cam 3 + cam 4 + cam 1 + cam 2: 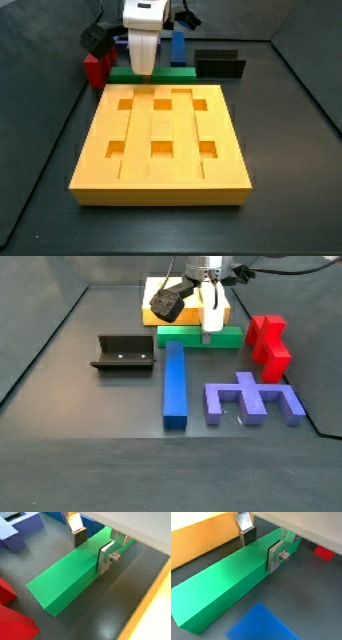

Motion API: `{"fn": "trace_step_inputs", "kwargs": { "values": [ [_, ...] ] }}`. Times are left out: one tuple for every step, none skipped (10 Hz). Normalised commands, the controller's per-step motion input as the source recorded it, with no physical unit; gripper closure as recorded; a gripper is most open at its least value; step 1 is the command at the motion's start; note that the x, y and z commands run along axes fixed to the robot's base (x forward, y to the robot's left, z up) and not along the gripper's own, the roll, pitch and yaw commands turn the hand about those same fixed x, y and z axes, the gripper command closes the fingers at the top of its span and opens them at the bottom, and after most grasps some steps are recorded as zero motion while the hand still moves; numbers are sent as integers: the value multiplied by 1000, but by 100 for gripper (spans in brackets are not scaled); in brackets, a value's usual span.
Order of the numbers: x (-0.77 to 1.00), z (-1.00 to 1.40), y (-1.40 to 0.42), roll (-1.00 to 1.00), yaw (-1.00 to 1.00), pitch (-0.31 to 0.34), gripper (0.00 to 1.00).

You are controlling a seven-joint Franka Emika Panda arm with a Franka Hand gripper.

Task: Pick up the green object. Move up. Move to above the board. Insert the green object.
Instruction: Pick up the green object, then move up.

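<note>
Straddling the green bar (67,579) mid-length, fingers (107,556) of gripper (92,548) closed on it, lying flat along the board's (160,140) far edge.

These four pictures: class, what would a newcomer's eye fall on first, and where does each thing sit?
The yellow-orange board fills the middle of a side view, its six square recesses empty. Behind its far edge lies the green bar, with the gripper down over it; in both wrist views a finger stands on each side of the bar. Elsewhere on the floor lie a long blue bar, a red stepped block and the dark fixture.
</note>
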Motion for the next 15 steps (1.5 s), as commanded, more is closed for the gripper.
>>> {"fn": "trace_step_inputs", "kwargs": {
  "values": [
    [0, 0, 0, 0, 0, 0, 100],
    [0, 0, 0, 0, 0, 0, 100],
    [0, 0, 0, 0, 0, 0, 100],
    [0, 0, 0, 0, 0, 0, 100],
    [0, 0, 0, 0, 0, 0, 100],
    [0, 0, 0, 0, 0, 0, 100],
    [0, 0, 0, 0, 0, 0, 100],
    [0, 0, 0, 0, 0, 0, 100],
    [0, 0, 0, 0, 0, 0, 100],
    [0, 0, 0, 0, 0, 0, 100],
    [0, 0, 0, 0, 0, 0, 100],
    [0, 0, 0, 0, 0, 0, 100],
    [0, 0, 0, 0, 0, 0, 100],
    [0, 833, 0, 0, 0, 0, 100],
    [14, 813, 7, 0, -33, 4, 100]
  ]
}}
